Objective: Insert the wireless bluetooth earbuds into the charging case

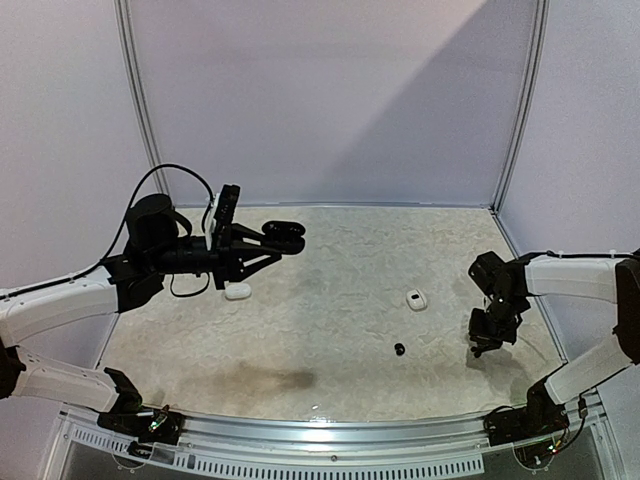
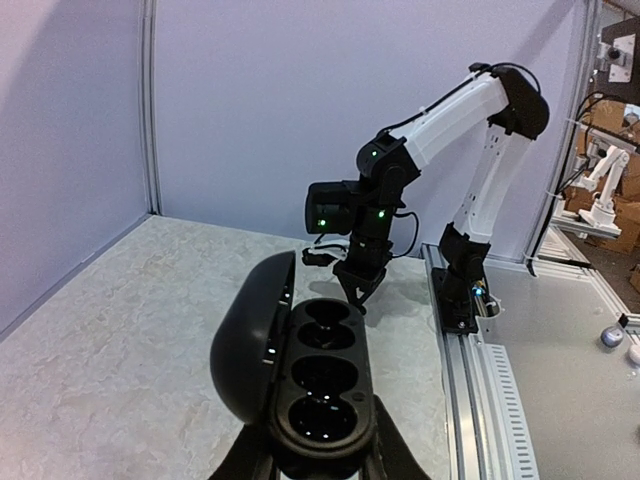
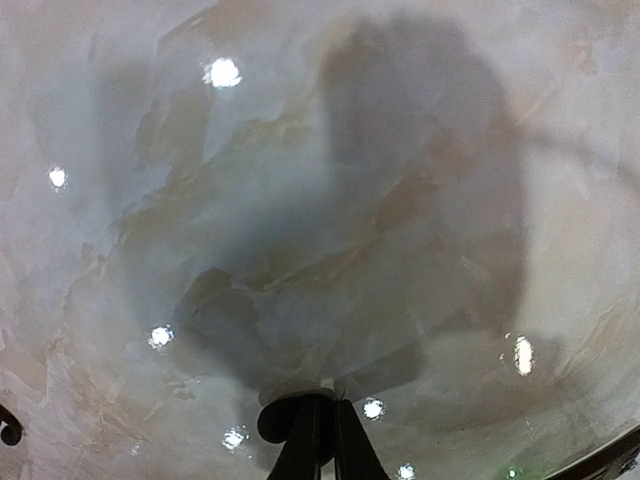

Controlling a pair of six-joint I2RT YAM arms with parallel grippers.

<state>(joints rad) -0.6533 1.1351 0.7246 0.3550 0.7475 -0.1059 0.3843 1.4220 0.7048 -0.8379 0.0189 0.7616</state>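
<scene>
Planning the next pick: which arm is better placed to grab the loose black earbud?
Right. The right gripper hangs near the black earbud; the left gripper is busy holding the open black case.

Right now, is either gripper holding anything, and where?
Left gripper clamps the open black charging case by the sides of its base. Right gripper is shut; any hold cannot be told.
</scene>
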